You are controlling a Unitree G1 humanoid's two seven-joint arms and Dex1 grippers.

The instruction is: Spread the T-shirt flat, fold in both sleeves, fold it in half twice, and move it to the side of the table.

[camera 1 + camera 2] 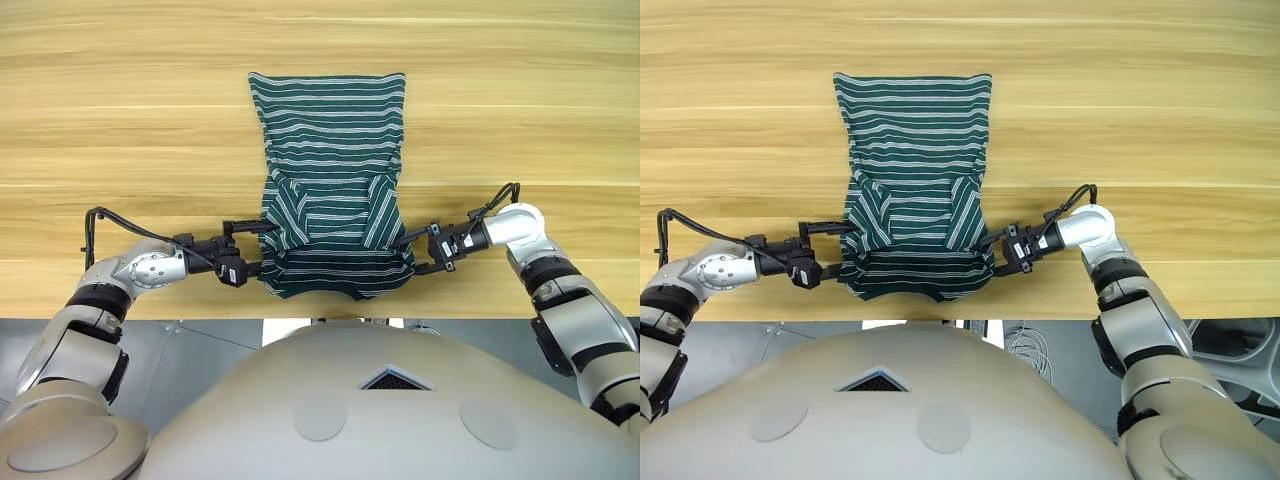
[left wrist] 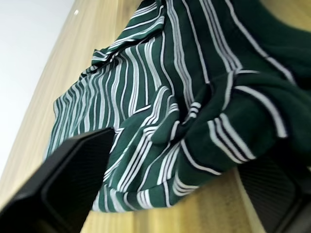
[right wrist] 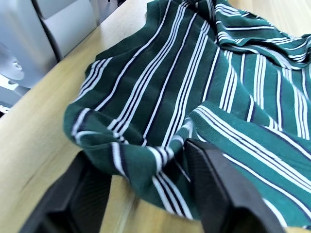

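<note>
Closest in, at the near edge of the wooden surface (image 1: 120, 100), lies the rumpled near end of the green, white-striped T-shirt (image 1: 330, 150), with a claw at each of its corners. The left claw (image 1: 258, 247) sits at the shirt's left near corner. In the left wrist view a bunched fold of cloth fills the space between its black fingers (image 2: 73, 184), but they are still open and only closing on the fabric. The right claw (image 1: 412, 255) is at the right near corner, closing on a gathered lump of striped cloth between its fingers (image 3: 218, 189). From there the shirt stretches away across the middle of the surface, its far end lying flat and square. Both sleeves are folded inward over the body as angled flaps.
</note>
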